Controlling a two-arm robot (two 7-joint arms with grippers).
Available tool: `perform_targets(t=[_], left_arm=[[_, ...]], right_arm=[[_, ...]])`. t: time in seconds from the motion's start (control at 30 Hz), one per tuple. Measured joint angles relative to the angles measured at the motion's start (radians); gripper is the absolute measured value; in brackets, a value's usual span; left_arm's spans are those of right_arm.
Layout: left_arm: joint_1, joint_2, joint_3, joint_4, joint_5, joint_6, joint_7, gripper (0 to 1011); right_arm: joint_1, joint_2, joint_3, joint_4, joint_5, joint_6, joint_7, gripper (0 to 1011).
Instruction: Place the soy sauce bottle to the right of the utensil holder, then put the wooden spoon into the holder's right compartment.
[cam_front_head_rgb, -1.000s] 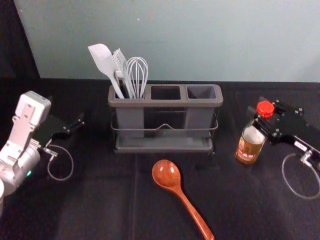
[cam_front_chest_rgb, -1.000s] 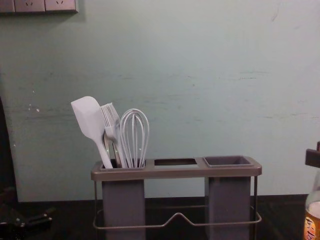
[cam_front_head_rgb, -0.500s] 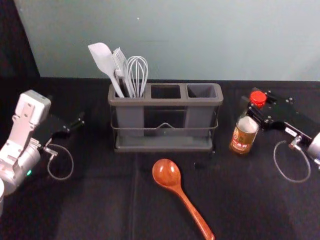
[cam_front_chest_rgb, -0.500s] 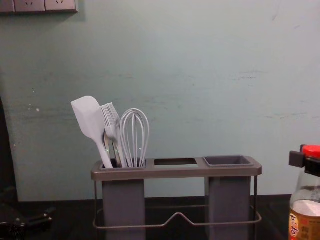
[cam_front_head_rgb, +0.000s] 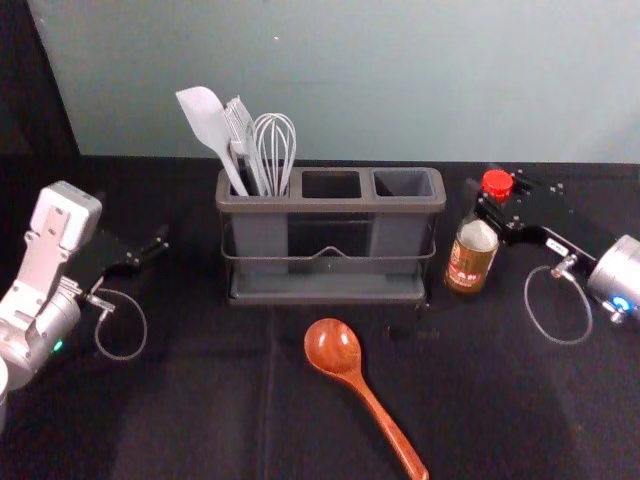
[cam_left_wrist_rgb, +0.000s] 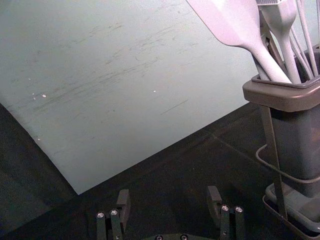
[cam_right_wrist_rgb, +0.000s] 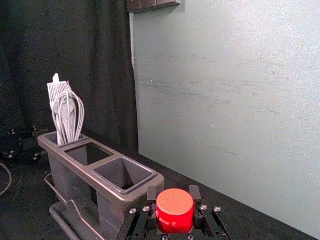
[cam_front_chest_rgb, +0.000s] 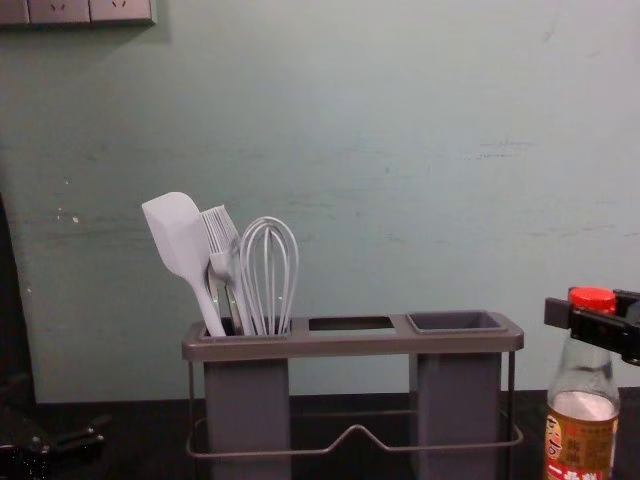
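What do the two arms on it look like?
The left arm has silvery-white casing and a green light; the right arm, silver casing and a blue light. The left end effector and right end effector are black with metal screws. Grey cables loop nearby.

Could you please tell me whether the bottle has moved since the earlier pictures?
Yes: in the head view, the bottle, gripped by the right end effector, has moved left and somewhat back, nearer the holder.

the bottle (cam_front_head_rgb: 468, 268) is right of the holder (cam_front_head_rgb: 330, 207), the spoon (cam_front_head_rgb: 332, 347) in front, utensils (cam_front_head_rgb: 207, 120) in its left compartment (cam_front_head_rgb: 261, 238).
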Motion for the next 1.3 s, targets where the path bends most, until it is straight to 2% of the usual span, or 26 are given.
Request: perform_targets(t=[0.33, 1.3], left_arm=[[0.000, 0.000, 0.000, 0.000, 0.000, 0.000, 0.000, 1005], [0.000, 0.000, 0.000, 0.000, 0.000, 0.000, 0.000, 1005]], right_arm=[[0.017, -0.018, -0.012, 0.017, -0.020, -0.006, -0.013, 382], [0.044, -0.047, -0.014, 0.063, -0.034, -0.010, -0.017, 382]])
